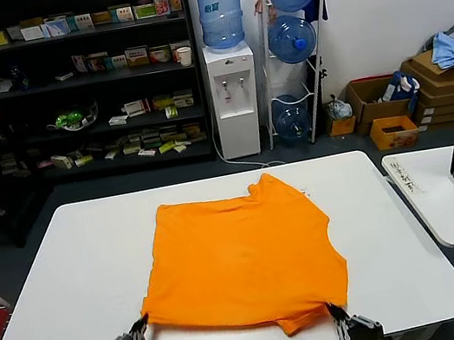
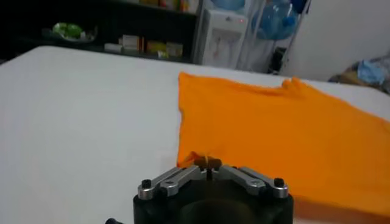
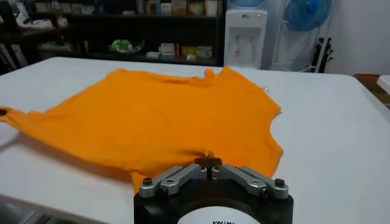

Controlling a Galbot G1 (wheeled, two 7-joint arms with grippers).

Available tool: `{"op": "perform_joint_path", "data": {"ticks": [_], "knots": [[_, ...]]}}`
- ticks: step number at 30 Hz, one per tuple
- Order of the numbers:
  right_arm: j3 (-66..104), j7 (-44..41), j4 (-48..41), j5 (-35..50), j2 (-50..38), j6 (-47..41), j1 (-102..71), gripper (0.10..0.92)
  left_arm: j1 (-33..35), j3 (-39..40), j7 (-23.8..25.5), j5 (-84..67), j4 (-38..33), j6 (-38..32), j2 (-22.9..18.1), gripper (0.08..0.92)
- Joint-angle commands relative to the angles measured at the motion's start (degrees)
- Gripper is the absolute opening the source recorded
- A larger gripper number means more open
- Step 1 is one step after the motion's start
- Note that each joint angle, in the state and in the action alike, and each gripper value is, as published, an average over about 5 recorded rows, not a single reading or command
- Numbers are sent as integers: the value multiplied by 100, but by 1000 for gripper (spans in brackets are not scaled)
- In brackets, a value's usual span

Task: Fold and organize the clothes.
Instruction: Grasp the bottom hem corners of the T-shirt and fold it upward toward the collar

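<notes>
Here the left gripper (image 1: pixel 138 329) is pinched closed on the near left corner of the orange T-shirt (image 1: pixel 246 255), and the right gripper (image 1: pixel 334 314) is closed the same way on the near right corner, both at the front edge of the white desk (image 1: pixel 75 258). The shirt lies spread across the middle of the desk, its collar toward the right side. Each hold looks thin, taking only a sliver of hem, so soft fabric could slide out if one arm lifts faster than the other. Uneven pulling would likely skew the fold or drag the whole shirt off the near edge.
</notes>
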Motion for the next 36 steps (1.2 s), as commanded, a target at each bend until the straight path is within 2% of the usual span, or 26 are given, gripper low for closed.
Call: {"op": "perform_joint_path", "data": {"ticks": [1,6,16,20,26,36], "knots": [[-230,46,-666,328,147,71,1480,125,-1634,421,-1,-118,495,-433,-122,97],[-516,138,-1045,646,97,-136,2199,125,-2009,829,144,-122,906,-557,-5,97],[-938,46,-1525,875,111,-310,2912,146,-2414,1283,124,37,1456,-533,-166,103],[-954,-165,-1597,871,143,-307,2917,242,-2379,1277,139,159,1484,-472,-155,171],[-818,-387,-1573,675,193,-224,2695,416,-2178,1140,199,253,1368,-468,-120,344],[-233,-691,-1246,-206,-45,51,1545,710,-1176,804,340,425,1203,-454,-125,621]]}}
